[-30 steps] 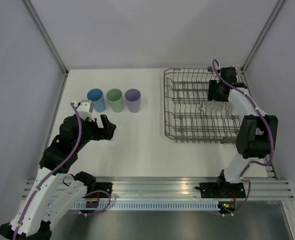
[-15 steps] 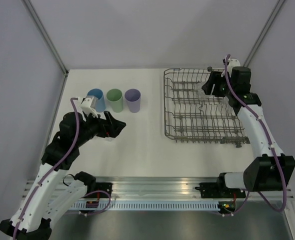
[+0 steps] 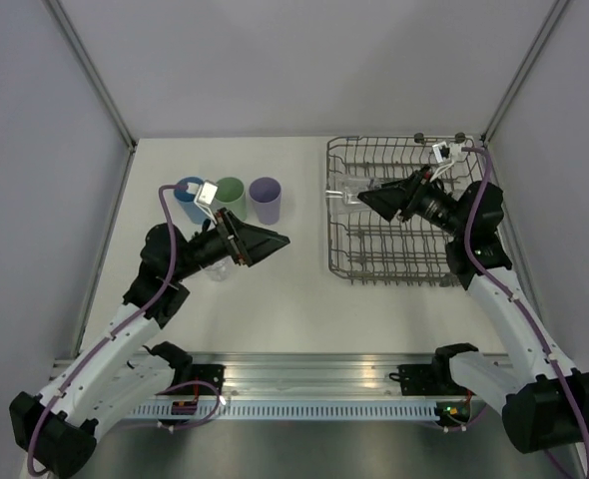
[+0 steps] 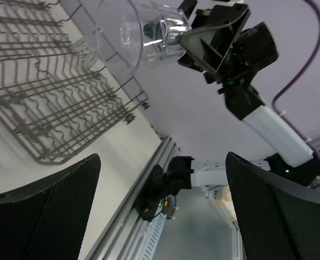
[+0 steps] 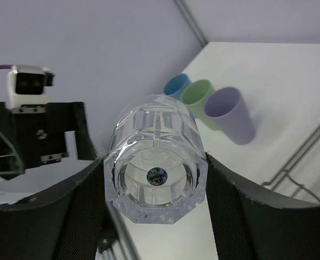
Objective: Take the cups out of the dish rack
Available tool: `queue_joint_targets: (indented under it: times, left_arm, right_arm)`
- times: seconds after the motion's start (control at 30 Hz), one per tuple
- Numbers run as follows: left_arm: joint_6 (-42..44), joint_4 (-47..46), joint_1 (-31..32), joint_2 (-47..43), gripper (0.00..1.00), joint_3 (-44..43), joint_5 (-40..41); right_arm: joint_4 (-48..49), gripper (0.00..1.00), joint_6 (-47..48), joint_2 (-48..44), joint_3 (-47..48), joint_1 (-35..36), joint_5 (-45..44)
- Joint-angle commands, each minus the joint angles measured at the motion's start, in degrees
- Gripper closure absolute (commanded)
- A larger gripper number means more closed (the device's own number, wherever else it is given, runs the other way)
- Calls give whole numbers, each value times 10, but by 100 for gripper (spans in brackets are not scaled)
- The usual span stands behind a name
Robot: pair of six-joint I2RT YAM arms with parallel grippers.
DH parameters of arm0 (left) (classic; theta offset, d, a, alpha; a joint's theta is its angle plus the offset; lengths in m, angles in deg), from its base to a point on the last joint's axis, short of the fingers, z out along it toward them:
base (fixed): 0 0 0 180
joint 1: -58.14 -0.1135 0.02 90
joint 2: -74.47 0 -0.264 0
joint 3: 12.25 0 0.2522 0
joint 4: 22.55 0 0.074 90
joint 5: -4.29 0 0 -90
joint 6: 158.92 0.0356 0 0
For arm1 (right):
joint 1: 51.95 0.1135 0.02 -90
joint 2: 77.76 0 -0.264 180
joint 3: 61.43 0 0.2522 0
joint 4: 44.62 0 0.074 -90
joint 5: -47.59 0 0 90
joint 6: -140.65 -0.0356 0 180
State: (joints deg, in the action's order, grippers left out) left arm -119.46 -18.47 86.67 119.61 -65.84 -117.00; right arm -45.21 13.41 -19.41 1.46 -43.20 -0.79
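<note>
Moved: right gripper point(image 3: 377, 203) has swung out from the far corner of the dish rack point(image 3: 404, 254), clamped on a clear glass point(image 3: 347, 192) held sideways above the wires | left gripper point(image 3: 271, 242) has turned toward it, spread wide, empty | coloured cups point(image 3: 230, 198) on table, left | judgement: handover likely next

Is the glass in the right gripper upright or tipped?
Tipped: the clear glass lies sideways in the right gripper, base toward the wrist.
</note>
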Motion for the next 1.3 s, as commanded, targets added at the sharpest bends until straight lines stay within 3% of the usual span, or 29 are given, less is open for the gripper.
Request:
queue_joint_targets:
  times: [0.0, 0.3, 0.5, 0.6, 0.73, 0.83, 1.13, 1.23, 1.27]
  left_arm:
    - [-80, -189, 18, 11, 0, 13, -20]
    - [-84, -239, 54, 28, 4, 6, 23]
    - [-92, -278, 85, 55, 18, -1, 20]
    - [-90, -287, 98, 57, 33, -2, 19]
    - [-84, -279, 102, 50, 75, -2, 21]
    - [-77, -267, 103, 44, 95, -2, 23]
    - [-54, -234, 104, 38, 98, -9, 20]
    - [-31, -196, 104, 35, 98, -21, 24]
    - [-22, -180, 104, 33, 98, -30, 25]
  right_arm:
    - [205, 57, -123, -27, -22, 38, 59]
    - [253, 58, -146, -33, -33, 128, 41]
    - [237, 58, -115, -26, -39, 177, 16]
    - [225, 59, -101, -23, -37, 185, 13]
    - [218, 58, -88, -21, -37, 185, 8]
    - [215, 59, -83, -19, -39, 186, 5]
    - [234, 55, -91, -17, -48, 185, 3]
    - [223, 26, -89, -24, -52, 185, -8]
    - [207, 2, -70, -26, -50, 185, -13]
